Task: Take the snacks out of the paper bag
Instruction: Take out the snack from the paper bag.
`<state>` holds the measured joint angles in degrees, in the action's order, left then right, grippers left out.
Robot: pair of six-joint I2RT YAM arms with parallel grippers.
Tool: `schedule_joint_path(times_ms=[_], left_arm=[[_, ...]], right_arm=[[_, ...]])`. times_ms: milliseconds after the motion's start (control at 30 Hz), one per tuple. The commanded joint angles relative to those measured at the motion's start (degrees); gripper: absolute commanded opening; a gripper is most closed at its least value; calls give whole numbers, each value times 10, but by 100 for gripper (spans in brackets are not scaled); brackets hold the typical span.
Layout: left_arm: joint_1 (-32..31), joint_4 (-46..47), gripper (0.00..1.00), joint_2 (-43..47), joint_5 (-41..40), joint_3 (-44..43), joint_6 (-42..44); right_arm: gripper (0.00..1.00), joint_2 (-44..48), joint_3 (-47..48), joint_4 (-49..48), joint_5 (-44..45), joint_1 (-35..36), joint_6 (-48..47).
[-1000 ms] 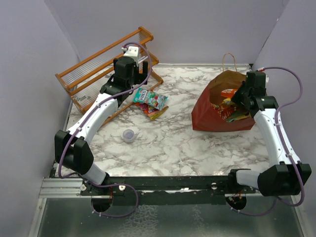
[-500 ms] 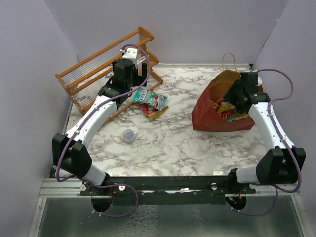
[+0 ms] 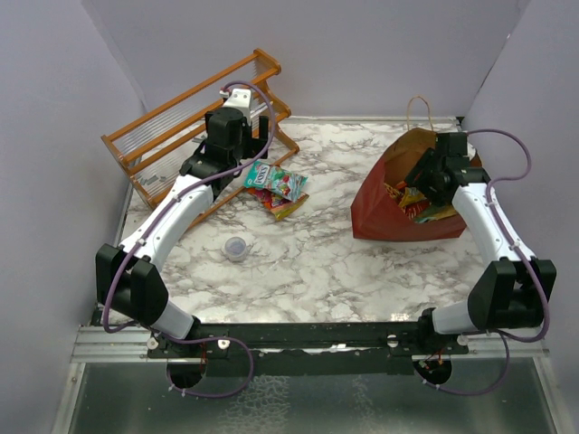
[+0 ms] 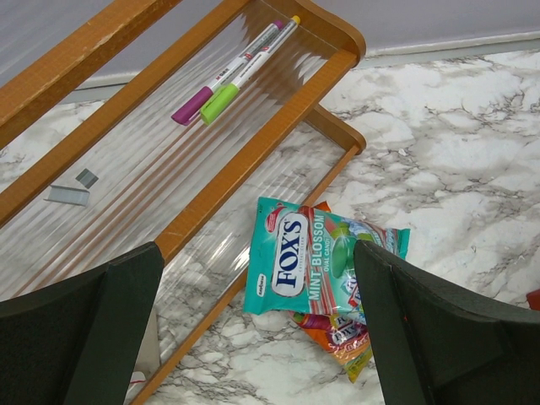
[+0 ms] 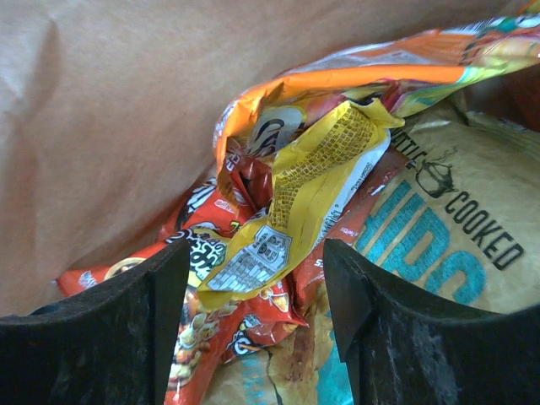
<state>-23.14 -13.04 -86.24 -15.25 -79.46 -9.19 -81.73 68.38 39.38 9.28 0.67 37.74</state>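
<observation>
The dark red paper bag (image 3: 375, 212) stands at the right, mouth up, brown inside (image 5: 110, 110). In it are snacks: a yellow packet (image 5: 312, 181), red packets (image 5: 228, 325), an orange packet (image 5: 380, 72) and a tan-and-teal chip bag (image 5: 456, 245). My right gripper (image 3: 419, 185) (image 5: 256, 270) is inside the bag mouth, open, its fingers either side of the yellow packet's lower end. On the table at the left lie a teal Fox's packet (image 3: 271, 179) (image 4: 312, 257) and an orange packet (image 4: 342, 342) under it. My left gripper (image 3: 220, 163) (image 4: 257, 261) hovers open above them.
A slatted wooden rack (image 3: 181, 117) (image 4: 253, 156) stands at the back left, with two markers (image 4: 232, 76) lying on it. A small clear cup (image 3: 237, 247) sits on the marble table (image 3: 308, 262). The bag's thin handle (image 3: 421, 113) sticks up near the back wall.
My right gripper has gone from shut to open and has moved left, deeper over the bag's mouth. The left arm has barely shifted.
</observation>
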Motion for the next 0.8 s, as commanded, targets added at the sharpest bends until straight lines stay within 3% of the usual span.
schedule_joint_path(times_ms=[0,100,233,433,600,767], left_arm=[[7,0,99,11,7,-6,8],[9,1,99,10,7,-7,8],[9,0,99,11,7,-8,10],[9,-2,99,8,15,-9,5],[9,-7,99,7,30,-8,-12],[9,-10,99,18,37,-1,-21]], right_arm=[[65,-31,-9,-7,-14,-1,21],[60,-41,-9,-8,0,-1,30],[47,-36,-2,9,10,-1,33],[42,-6,4,32,18,-1,27],[27,22,1,36,27,-1,29],[25,36,22,55,27,-1,29]])
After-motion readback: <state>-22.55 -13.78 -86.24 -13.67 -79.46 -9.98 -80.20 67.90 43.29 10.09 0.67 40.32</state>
